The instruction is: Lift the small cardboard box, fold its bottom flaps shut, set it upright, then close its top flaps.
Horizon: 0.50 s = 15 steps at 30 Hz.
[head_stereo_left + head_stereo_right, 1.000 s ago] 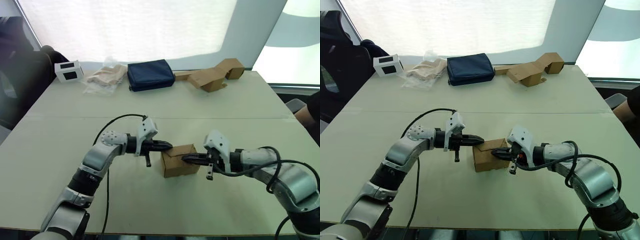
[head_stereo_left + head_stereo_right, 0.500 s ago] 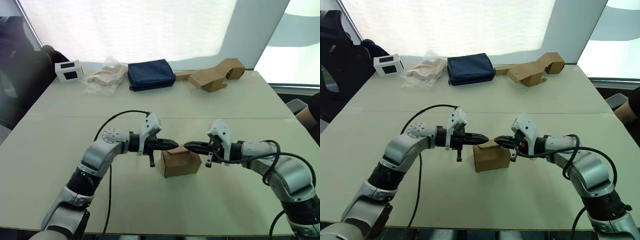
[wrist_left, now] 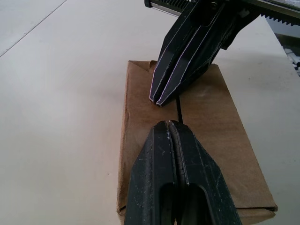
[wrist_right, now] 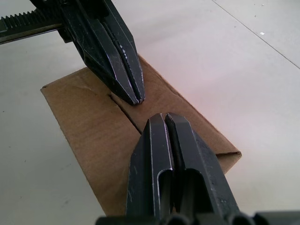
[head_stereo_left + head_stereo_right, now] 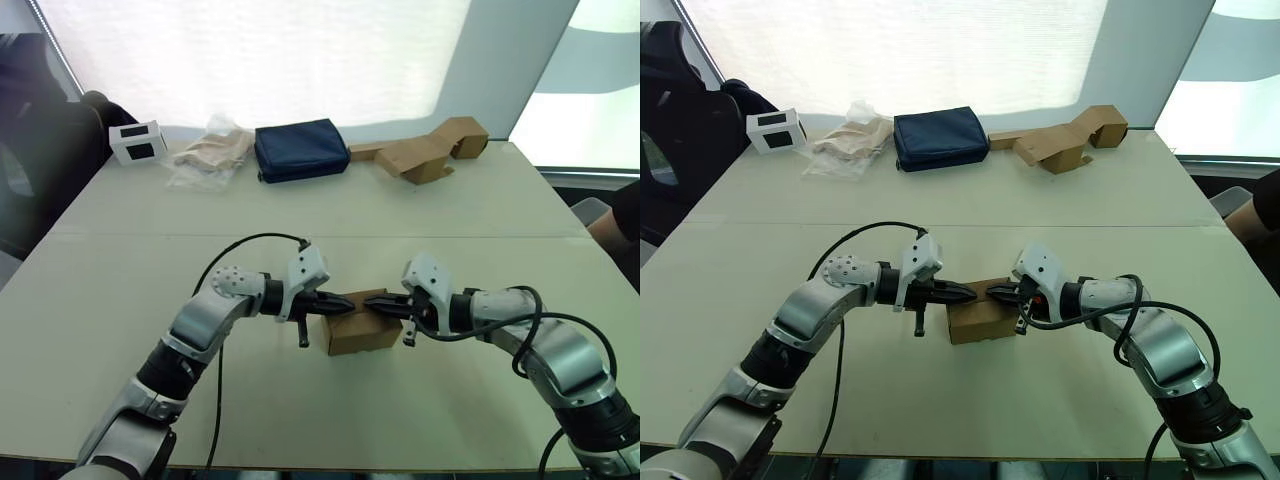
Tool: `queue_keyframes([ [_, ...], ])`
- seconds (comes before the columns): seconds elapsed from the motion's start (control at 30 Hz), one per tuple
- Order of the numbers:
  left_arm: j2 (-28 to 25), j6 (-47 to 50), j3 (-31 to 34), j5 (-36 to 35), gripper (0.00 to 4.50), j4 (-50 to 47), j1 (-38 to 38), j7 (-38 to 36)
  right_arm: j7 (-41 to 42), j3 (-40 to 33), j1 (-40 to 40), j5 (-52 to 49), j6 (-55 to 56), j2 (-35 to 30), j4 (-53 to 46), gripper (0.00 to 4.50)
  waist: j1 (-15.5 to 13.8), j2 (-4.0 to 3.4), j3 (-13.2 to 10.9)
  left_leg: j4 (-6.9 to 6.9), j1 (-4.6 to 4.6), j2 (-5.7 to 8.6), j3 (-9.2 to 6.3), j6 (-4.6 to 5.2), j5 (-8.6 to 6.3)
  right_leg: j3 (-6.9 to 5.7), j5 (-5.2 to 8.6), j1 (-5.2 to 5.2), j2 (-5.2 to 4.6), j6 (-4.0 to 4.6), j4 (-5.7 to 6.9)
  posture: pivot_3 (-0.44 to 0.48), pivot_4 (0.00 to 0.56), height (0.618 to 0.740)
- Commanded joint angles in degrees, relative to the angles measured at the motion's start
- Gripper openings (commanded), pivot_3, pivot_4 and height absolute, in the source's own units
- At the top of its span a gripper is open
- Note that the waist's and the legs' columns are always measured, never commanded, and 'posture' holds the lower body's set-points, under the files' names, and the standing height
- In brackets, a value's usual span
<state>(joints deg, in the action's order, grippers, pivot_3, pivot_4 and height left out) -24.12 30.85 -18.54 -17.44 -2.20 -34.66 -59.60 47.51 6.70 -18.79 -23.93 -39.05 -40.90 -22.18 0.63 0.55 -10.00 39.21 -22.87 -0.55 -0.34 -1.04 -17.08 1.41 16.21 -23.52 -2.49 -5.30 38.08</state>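
The small cardboard box (image 5: pixel 360 328) stands on the table (image 5: pixel 300 400) in front of me. Its top flaps (image 3: pixel 206 126) lie folded flat, with a narrow seam between them. The bottom flaps are hidden under the box. My left gripper (image 5: pixel 348 304) is shut, and its tip rests over the top near the seam. My right gripper (image 5: pixel 373 306) is shut too and points at it from the other side. The two tips nearly meet, as the left wrist view shows with the left gripper (image 3: pixel 168 124) facing the right gripper (image 3: pixel 159 101). I cannot tell if they press on the cardboard.
At the far edge lie a navy pouch (image 5: pixel 300 149), bigger tan cardboard pieces (image 5: pixel 425 152), a crumpled plastic bag (image 5: pixel 212 152) and a small white box (image 5: pixel 138 142). A person's arm (image 5: pixel 622 222) shows at the right edge.
The right gripper moved from the box's right side to above it. Both grippers have since moved over the top, tips closer together. The box has stayed in place.
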Motion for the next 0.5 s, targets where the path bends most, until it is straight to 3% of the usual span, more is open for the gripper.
queue_keyframes([
  [0.03,0.30,3.80,9.11,-5.37,0.02,1.90,-4.32,2.15,-2.97,-10.84,-1.78,-9.62,-3.37,4.32,-0.91,0.00,0.01,0.03,-0.02,0.00,0.00,0.00,0.00,0.00,0.00,0.00,0.00,-0.01,0.00,0.00,0.01,0.000,0.150,0.740],
  [0.17,-2.36,8.43,13.65,-9.13,0.02,0.17,-3.29,2.30,-5.18,-18.01,-0.88,-14.52,-6.76,4.96,0.15,0.00,0.08,-0.01,-0.01,-0.04,-0.01,-0.03,0.00,0.01,-0.01,0.00,0.00,-0.02,0.00,0.00,0.00,0.000,0.150,0.740],
  [0.33,-7.07,10.07,12.18,-8.16,0.02,-5.51,5.52,2.53,-5.57,-16.73,5.53,-10.01,-5.11,1.96,1.30,0.00,0.06,-0.02,-0.01,-0.10,0.00,-0.02,0.02,0.09,-0.06,0.01,0.00,0.00,-0.06,0.00,-0.10,0.000,0.150,0.740],
  [0.5,-6.88,10.07,11.28,-7.88,0.02,-6.94,9.83,4.51,-6.12,-15.99,7.55,-9.05,-4.26,2.55,0.96,0.00,-0.01,-0.02,-0.02,-0.05,0.05,-0.01,0.03,0.08,-0.05,0.01,0.00,0.06,-0.07,0.00,-0.05,0.000,0.150,0.740],
])
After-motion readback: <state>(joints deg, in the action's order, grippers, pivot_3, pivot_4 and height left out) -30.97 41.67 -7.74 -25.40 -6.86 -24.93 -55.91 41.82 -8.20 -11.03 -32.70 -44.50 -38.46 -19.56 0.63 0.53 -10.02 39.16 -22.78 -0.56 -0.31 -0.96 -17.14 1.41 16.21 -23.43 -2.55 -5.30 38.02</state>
